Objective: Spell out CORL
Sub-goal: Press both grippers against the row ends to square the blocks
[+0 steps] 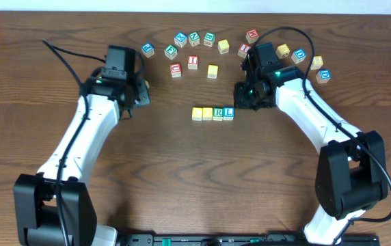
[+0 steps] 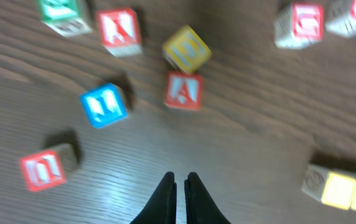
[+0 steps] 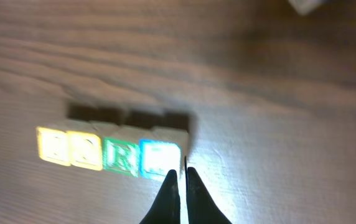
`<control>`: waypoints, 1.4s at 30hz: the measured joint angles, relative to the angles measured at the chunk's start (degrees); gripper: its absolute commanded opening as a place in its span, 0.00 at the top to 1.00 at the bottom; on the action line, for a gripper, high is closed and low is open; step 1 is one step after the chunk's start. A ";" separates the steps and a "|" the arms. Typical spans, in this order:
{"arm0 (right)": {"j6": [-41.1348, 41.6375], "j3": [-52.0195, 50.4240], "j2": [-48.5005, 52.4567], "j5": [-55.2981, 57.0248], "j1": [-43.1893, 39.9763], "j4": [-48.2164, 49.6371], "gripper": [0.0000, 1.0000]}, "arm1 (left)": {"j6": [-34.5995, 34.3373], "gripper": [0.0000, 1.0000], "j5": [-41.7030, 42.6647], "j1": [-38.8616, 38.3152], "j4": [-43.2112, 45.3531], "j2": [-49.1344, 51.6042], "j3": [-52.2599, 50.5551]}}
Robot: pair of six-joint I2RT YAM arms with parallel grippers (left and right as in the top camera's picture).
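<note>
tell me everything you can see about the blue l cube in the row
The L cube is a small, wooden-looking block whose blue top face has a white letter. It sits flat on the table at the right end of the four-cube row, its side against the R cube. Glare washes out its face in the right wrist view. The shut right gripper is close by; contact unclear.
</note>
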 measured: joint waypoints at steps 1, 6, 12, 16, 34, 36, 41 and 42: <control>0.28 0.00 0.17 0.22 0.00 -0.70 0.99 | -0.02 0.92 0.39 -0.70 0.26 0.00 -0.55; 1.44 0.00 1.01 0.76 0.00 -1.81 0.99 | -0.04 0.93 1.81 -5.62 2.93 0.15 -2.25; 2.32 -0.20 1.05 1.49 0.04 -1.86 0.99 | -0.20 0.93 2.93 -8.31 5.79 3.72 -2.25; 2.75 -1.81 1.05 2.75 0.46 -0.85 0.99 | -0.20 0.93 4.46 -8.31 5.79 7.15 -2.25; 3.65 -9.05 1.05 2.84 0.59 9.05 0.99 | 0.74 0.92 9.49 -8.31 9.35 13.51 -2.27; 3.65 -9.05 1.05 2.69 0.59 9.09 0.99 | 1.20 0.93 10.73 -8.31 10.12 14.78 -2.27; 3.65 -9.05 1.05 2.49 0.59 9.64 0.99 | 2.21 0.93 12.81 -8.31 10.69 15.96 -2.32; 3.65 -9.05 1.05 2.49 0.59 9.77 0.99 | 2.23 0.92 13.07 -8.31 10.84 15.96 -2.32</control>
